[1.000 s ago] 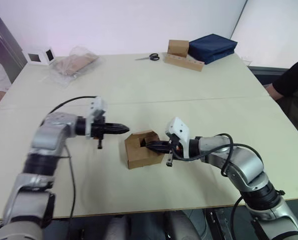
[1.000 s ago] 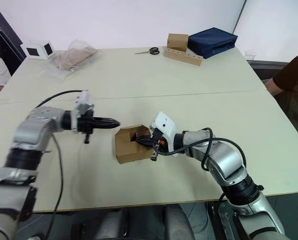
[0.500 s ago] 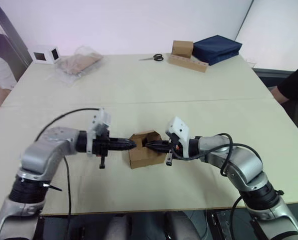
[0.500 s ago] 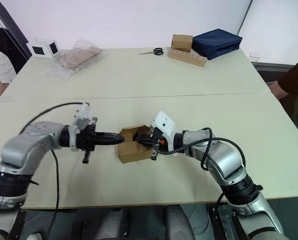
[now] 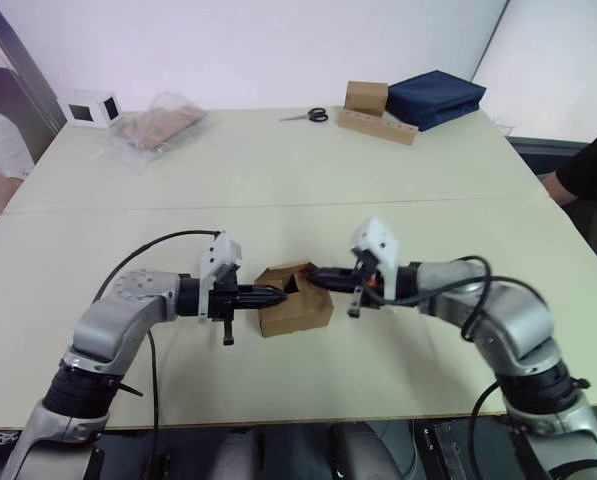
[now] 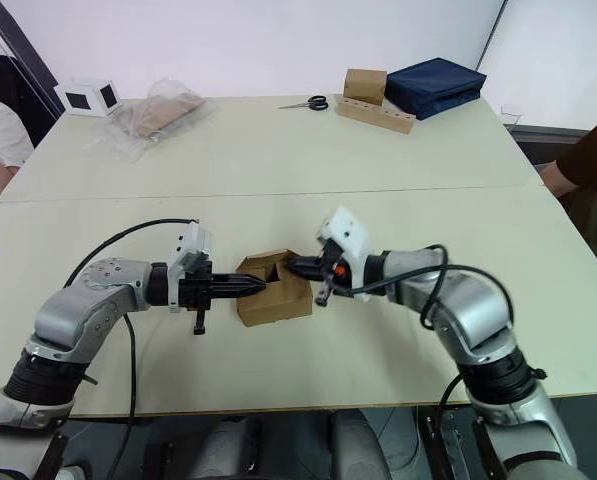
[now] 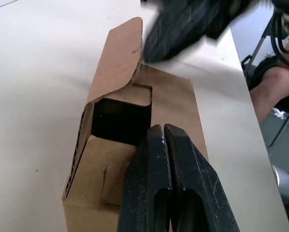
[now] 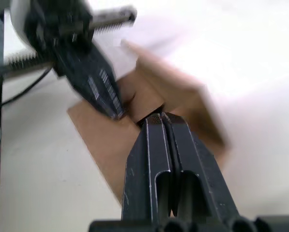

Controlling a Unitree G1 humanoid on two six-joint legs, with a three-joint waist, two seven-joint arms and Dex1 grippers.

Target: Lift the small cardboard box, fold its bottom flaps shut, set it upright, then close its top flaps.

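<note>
Since a second ago my left gripper (image 5: 278, 294) has crossed the gap and now presses its tip into the box's (image 5: 298, 310) left side, fingers clenched together and holding nothing. My right gripper (image 5: 314, 276), also pinched shut and empty, has lifted out of the opening to the box's upper right edge. I see the box on the table (image 5: 308, 170) between both grippers, one flap raised.
</note>
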